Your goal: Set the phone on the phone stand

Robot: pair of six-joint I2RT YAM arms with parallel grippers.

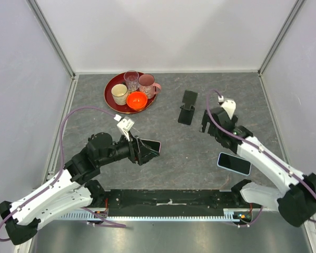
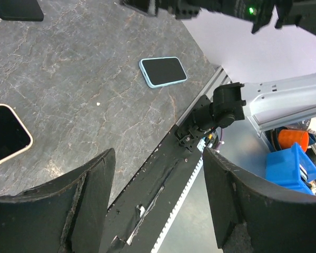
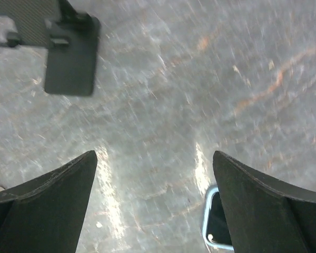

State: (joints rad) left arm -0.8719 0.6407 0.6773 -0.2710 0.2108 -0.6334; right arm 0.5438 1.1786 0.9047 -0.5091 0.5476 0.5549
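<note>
Grey marbled table (image 1: pixel 168 171) fills the walled cell, and toward its far left sits a red tray (image 1: pixel 106 94) of cups (image 1: pixel 119 94), well apart from the work. Nearer the front, the left gripper (image 2: pixel 159 158) is raised with its jaws spread and nothing between them. A pale-rimmed phone (image 1: pixel 153 146) lies flat on the table well below its fingertips. Further right the phone stand (image 1: pixel 188 107) is bare, with no phone on it. The right gripper (image 3: pixel 155 158) hovers just beside the stand, jaws wide and empty. A blue-rimmed phone (image 1: pixel 234 163) lies flat by the right forearm, near the front edge. By my reading the task is hardly begun: neither phone is held, so grasping, carrying and seating one on the stand all remain.
</note>
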